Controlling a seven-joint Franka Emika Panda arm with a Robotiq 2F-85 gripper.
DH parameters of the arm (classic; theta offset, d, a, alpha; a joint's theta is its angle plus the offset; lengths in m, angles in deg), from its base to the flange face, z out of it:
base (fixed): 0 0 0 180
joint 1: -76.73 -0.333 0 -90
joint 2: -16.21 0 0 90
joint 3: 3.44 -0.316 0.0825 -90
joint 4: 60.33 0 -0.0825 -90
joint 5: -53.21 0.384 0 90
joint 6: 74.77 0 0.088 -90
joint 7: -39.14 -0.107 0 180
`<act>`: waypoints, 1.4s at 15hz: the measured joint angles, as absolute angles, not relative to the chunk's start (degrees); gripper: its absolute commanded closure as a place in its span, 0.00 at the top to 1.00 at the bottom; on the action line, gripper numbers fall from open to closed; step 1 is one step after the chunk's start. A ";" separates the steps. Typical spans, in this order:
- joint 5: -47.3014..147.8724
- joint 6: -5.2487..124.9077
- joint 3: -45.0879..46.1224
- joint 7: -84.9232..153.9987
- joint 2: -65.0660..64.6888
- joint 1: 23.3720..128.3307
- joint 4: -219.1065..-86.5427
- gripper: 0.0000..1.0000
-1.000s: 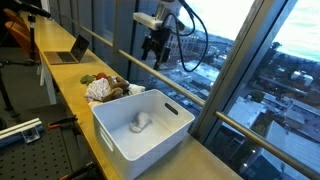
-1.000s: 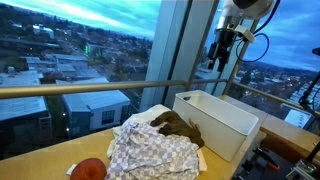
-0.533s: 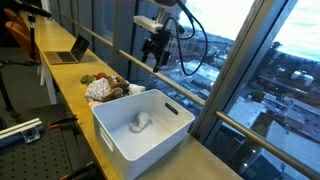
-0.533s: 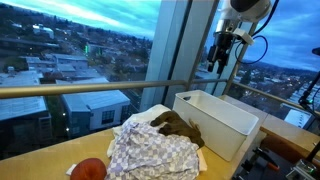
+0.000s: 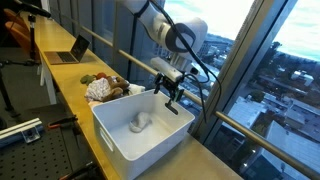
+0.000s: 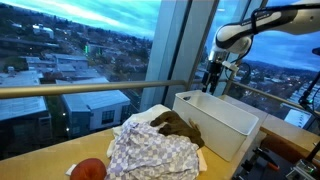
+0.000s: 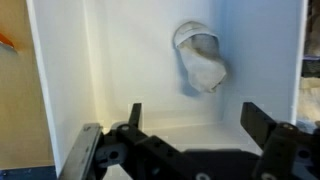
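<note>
My gripper (image 5: 170, 96) is open and empty, hanging just above the far rim of a white plastic bin (image 5: 158, 144). It also shows in an exterior view (image 6: 211, 84) over the bin (image 6: 225, 127). In the wrist view the two fingers (image 7: 196, 118) are spread wide above the bin's white floor (image 7: 110, 70). A small white rolled cloth or sock (image 7: 198, 57) lies on the bin floor, below and ahead of the fingers; it also shows in an exterior view (image 5: 139, 123).
A pile of clothes lies beside the bin: a checked cloth (image 6: 150, 155), a brown item (image 6: 178, 125) and a red object (image 6: 89, 168). A laptop (image 5: 73, 50) sits further along the wooden counter. A window and metal rail (image 5: 130, 57) run close behind.
The arm has swung down from high near the window to just above the bin's far edge. The gripper stays open and empty.
</note>
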State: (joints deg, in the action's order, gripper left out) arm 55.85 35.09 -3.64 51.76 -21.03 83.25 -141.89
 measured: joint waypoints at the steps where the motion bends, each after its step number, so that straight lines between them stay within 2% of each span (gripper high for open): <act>1: 55.88 35.63 -3.76 52.59 -23.29 83.59 -140.74 1.00; 13: 56.18 35.83 -7.71 55.55 -41.69 83.65 -128.27 1.00; 21: 57.91 30.44 -9.98 54.99 -45.88 82.01 -123.48 1.00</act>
